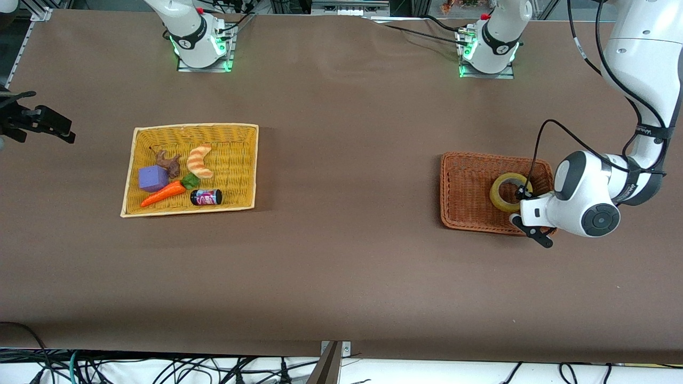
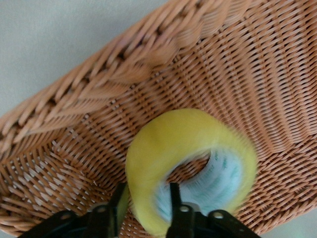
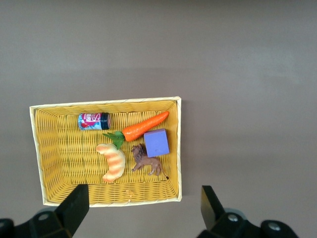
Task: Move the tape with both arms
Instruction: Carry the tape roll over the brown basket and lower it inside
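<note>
The tape (image 1: 506, 192), a yellowish ring with a grey core, is tilted up in the brown wicker basket (image 1: 464, 158) toward the left arm's end of the table. My left gripper (image 1: 522, 198) reaches into that basket. In the left wrist view the left gripper (image 2: 146, 193) is opening around the tape's side, with one finger outside the ring and one inside its core, over the basket's floor (image 2: 237, 74). My right gripper (image 1: 48, 120) hangs open and empty above the table edge at the right arm's end. In the right wrist view the right gripper (image 3: 143, 196) looks down at the yellow basket (image 3: 104, 102).
The yellow basket (image 1: 160, 129) toward the right arm's end holds a croissant toy (image 1: 200, 160), a carrot (image 1: 163, 194), a purple cube (image 1: 153, 177), a small dark can (image 1: 206, 197) and a brown animal figure (image 1: 168, 161). Bare brown table lies between the two baskets.
</note>
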Controlling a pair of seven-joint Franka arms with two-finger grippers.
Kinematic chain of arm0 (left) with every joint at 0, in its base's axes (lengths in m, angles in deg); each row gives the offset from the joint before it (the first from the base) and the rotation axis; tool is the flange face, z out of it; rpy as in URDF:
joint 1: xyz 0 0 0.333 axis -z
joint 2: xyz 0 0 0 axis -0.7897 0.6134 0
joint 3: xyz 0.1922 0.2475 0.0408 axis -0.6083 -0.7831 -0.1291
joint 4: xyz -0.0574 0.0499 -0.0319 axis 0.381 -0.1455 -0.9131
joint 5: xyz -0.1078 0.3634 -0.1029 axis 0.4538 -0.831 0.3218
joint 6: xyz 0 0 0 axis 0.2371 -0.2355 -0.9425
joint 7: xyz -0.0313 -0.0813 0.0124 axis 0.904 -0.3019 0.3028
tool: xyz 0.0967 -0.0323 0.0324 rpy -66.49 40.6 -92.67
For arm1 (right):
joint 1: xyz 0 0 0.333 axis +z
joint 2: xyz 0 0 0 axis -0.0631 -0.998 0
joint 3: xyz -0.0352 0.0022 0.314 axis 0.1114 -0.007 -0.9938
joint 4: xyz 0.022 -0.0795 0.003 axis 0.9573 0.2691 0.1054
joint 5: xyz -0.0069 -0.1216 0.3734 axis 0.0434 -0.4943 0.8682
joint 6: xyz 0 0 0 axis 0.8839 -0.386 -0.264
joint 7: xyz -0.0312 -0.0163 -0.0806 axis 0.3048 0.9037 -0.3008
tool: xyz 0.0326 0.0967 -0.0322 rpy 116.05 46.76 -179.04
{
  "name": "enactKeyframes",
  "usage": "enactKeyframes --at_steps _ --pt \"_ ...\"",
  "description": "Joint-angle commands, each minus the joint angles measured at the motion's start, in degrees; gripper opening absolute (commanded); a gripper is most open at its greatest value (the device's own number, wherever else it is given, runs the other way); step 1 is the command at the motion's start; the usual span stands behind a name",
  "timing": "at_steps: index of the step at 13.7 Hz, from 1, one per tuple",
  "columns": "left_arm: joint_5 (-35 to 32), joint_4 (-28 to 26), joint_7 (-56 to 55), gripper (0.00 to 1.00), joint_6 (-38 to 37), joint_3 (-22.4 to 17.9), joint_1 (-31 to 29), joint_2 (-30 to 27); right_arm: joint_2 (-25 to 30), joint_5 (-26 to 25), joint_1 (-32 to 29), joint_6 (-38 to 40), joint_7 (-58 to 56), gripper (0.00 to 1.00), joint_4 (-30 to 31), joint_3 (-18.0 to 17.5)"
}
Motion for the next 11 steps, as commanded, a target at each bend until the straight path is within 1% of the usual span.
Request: enactKeyframes --at_steps 1,3,7,8,9,10,11 --pt "-1.0 1.0 0.8 1.00 -4.0 3.8 0.7 -4.2 -0.5 0.9 0.1 0.7 -1.1 1.00 -1.2 0.2" --pt "-0.4 1.1 -1.1 1.00 -4.8 6.8 0.7 -8.3 -0.6 0.9 0.2 0.7 -1.1 1.00 -1.2 0.2" --pt "-0.4 1.5 -12.3 1.00 -5.0 11.6 0.7 -18.1 -0.6 0.9 0.1 0.7 -1.1 1.00 -1.2 0.2" --pt "-0.3 3.2 -13.0 1.00 -6.8 12.6 0.7 -19.9 -0.6 0.9 0.2 0.7 -1.2 1.00 -1.2 0.2" --pt "-0.3 6.7 -13.1 1.00 -10.1 13.3 0.6 -20.2 -0.6 0.9 0.2 0.7 -1.2 1.00 -1.2 0.2" --pt "-0.1 10.6 -12.9 1.00 -12.6 13.1 0.3 -20.0 -0.6 0.9 0.2 0.7 -1.1 1.00 -1.2 0.2" --pt "3.7 11.1 -13.4 1.00 -12.8 12.5 0.1 -22.0 -0.6 0.9 0.2 0.7 -1.1 1.00 -1.2 0.2"
